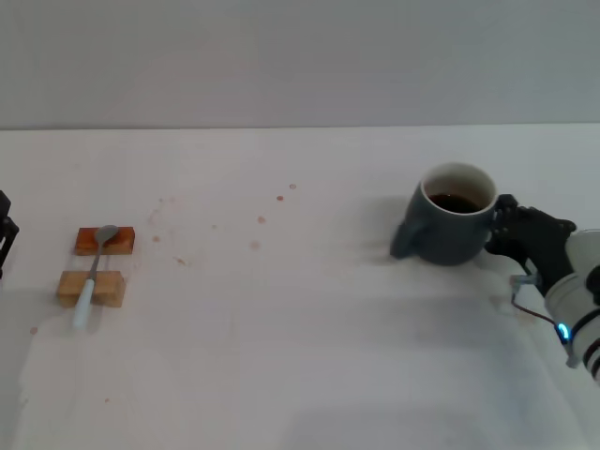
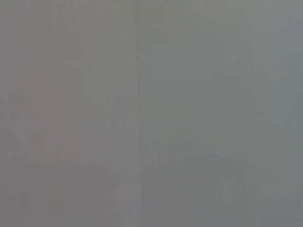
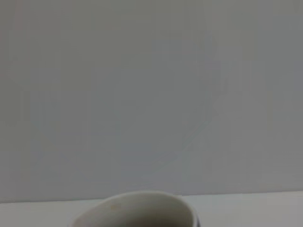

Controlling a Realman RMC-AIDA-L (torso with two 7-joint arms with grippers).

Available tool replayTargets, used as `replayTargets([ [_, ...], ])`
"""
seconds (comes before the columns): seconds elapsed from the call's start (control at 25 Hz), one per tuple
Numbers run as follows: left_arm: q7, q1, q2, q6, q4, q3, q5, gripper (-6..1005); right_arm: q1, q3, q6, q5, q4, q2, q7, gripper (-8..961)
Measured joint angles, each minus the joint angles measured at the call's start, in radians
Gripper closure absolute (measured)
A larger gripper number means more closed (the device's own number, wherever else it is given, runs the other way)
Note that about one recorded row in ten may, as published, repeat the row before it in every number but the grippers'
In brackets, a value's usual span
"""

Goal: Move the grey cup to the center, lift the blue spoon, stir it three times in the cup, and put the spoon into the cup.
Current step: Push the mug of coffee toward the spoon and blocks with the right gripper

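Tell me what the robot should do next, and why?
Probably slide the grey cup toward the middle of the table. The right claw is at the cup's side, the cup sits far right, and the blue spoon waits on two wooden blocks.

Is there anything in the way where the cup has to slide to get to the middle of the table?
Nothing visible. The grey cup sits right of the middle, with the right gripper against its side. The table between the cup and the middle is bare apart from faint specks. The blue spoon lies far left on wooden blocks.
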Motion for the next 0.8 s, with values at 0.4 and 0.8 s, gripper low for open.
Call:
replayTargets([
  [0.4,0.0,-0.001,0.0,0.0,-0.002,0.009,0.0,200,0.01,0.0,0.01,-0.06,0.046,0.0,0.002,954],
  [0.8,0.0,-0.002,0.0,0.0,-0.011,0.009,0.0,200,0.018,0.0,0.021,-0.098,0.077,0.001,0.003,954],
])
